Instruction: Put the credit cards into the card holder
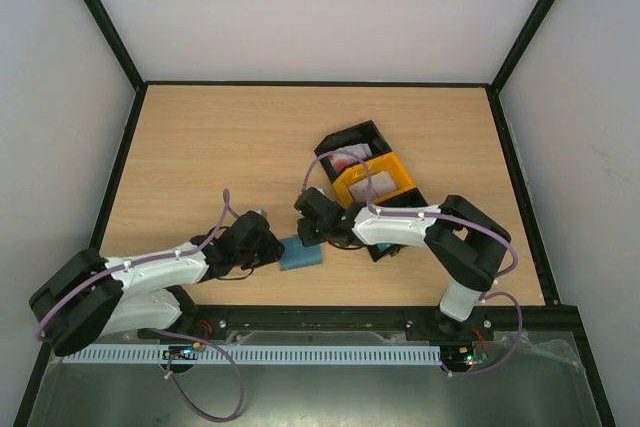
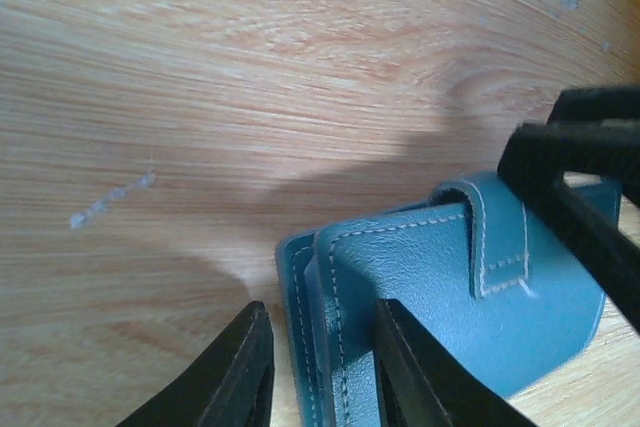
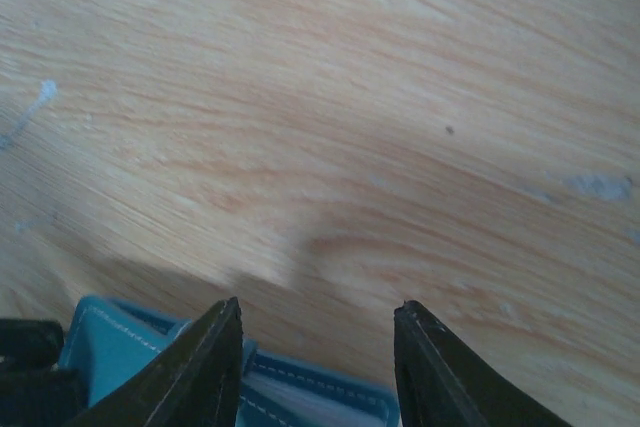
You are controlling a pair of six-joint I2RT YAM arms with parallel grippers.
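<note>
The card holder [image 1: 301,254] is a teal-blue folded wallet lying on the wood near the front edge. Its stitched left edge and snap tab fill the left wrist view [image 2: 450,287]. My left gripper [image 2: 322,307] straddles that edge: one finger lies over the top face, the other stands slightly clear of the side, so it is open. My right gripper [image 3: 318,317] is open above the wallet's far edge [image 3: 330,397]; its black fingers [image 2: 570,177] show over the tab. Credit cards, reddish [image 1: 345,160] and white [image 1: 377,179], lie in the tray's bins.
A three-bin tray [image 1: 392,161] stands slantwise right of centre, with a black bin at the back and a yellow bin in the middle; the right arm covers its front end. Black frame rails run along the table's edges.
</note>
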